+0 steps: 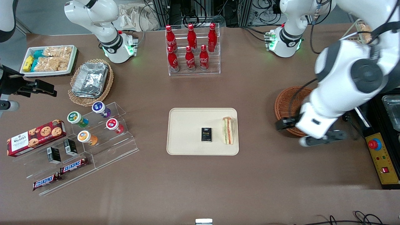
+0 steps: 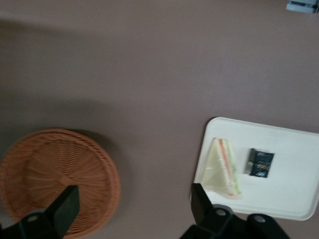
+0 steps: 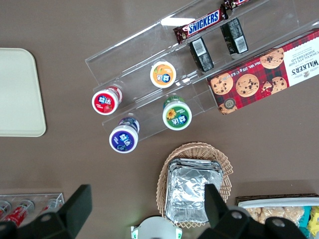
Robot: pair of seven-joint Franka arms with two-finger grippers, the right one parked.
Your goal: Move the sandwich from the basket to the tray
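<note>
Item: triangular clear-wrapped white-bread sandwich (image 1: 227, 130) with green, orange and pink layers. It lay on the flat cream-beige rectangular tray (image 1: 187, 125), along the tray's edge toward the working arm's end of the worktop (image 1: 218, 187), beside a small black packet (image 1: 206, 134). The round reddish-brown woven wicker basket (image 2: 55, 174) held nothing. The left gripper (image 2: 133, 204) hung above the worktop between basket and tray, fingers (image 2: 67, 206) spread wide, holding nothing.
</note>
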